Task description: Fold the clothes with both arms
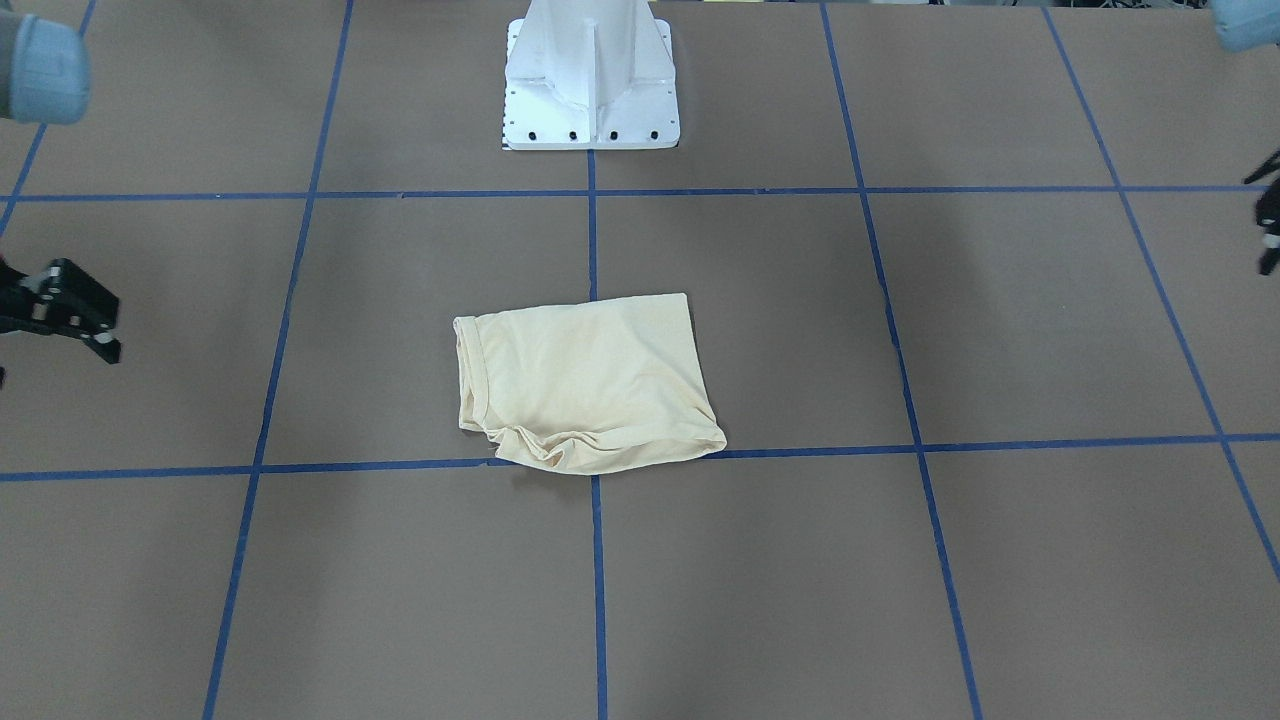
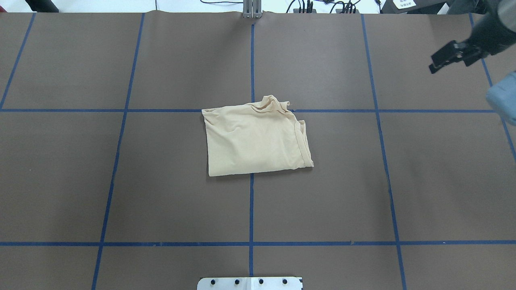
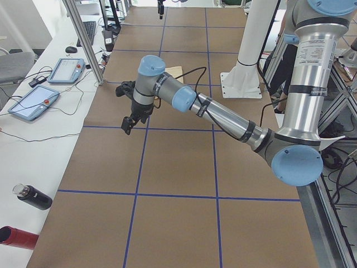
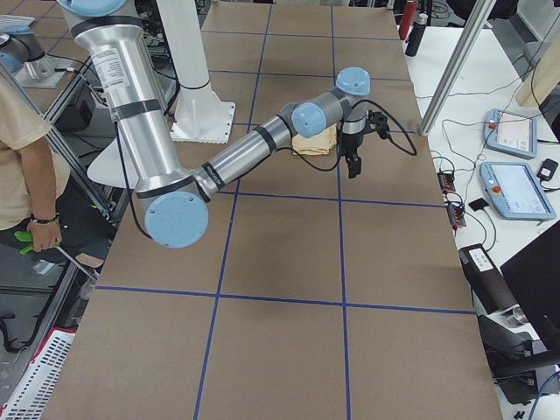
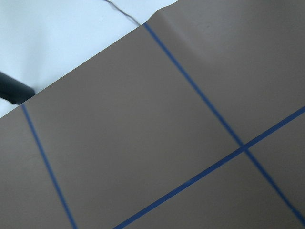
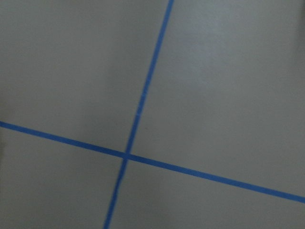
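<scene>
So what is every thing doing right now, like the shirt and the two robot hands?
T-shirt: folded into a small rectangle, lying on the table, far edge bunched.
Right gripper: hovering off to the side, holding nothing; open or shut unclear.
Left gripper: hovering off to the other side, holding nothing; open or shut unclear.
Black bottle: standing upright.

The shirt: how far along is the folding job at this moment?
Done: the shirt lies as a compact folded rectangle in the middle of the table. In hand: nothing; the right gripper and the left gripper hang at opposite sides, far from it, holding no fabric. Left: probably little, perhaps smoothing the bunched edge on the side away from the robot.
</scene>
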You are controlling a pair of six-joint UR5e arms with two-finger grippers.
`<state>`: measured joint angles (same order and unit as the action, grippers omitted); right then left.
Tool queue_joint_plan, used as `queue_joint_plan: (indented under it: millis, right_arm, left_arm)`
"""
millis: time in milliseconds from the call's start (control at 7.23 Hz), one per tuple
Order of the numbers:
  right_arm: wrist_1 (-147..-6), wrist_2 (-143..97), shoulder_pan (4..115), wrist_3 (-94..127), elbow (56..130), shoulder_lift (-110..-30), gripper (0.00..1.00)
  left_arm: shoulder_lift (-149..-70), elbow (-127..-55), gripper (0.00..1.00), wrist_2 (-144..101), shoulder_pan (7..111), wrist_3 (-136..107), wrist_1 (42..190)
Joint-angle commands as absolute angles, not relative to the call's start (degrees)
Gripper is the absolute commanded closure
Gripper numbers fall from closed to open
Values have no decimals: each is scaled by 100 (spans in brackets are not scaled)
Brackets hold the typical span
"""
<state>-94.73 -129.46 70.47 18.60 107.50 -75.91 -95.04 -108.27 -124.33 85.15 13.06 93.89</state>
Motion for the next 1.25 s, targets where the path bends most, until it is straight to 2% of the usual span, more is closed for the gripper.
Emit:
queue_joint_plan:
  millis: [0, 277, 553, 830, 1107]
  right_arm:
    - [-9440, -13052, 7662, 507, 10758, -8915, 0]
    - [-9457, -13087, 8024, -34, 10731, -9420, 0]
    - [-9457, -13148, 8051, 9, 10784, -9448, 0]
    - [-9509, -13289, 8051, 35, 10871, -9413, 0]
    - [-9536, -13298, 8051, 53, 11099, -9605, 0]
  left_arm:
    - [-9465, -9191, 0, -12524, 9900, 3157, 9457]
    - [-9030, -9184, 0, -12768, 10150, 3131, 9387]
    - [-8721, -9307, 0, -13324, 10073, 826, 9735]
    - [-8613, -9395, 0, -13412, 9636, 739, 10055]
    - [-8535, -9798, 0, -13412, 9151, 451, 9985]
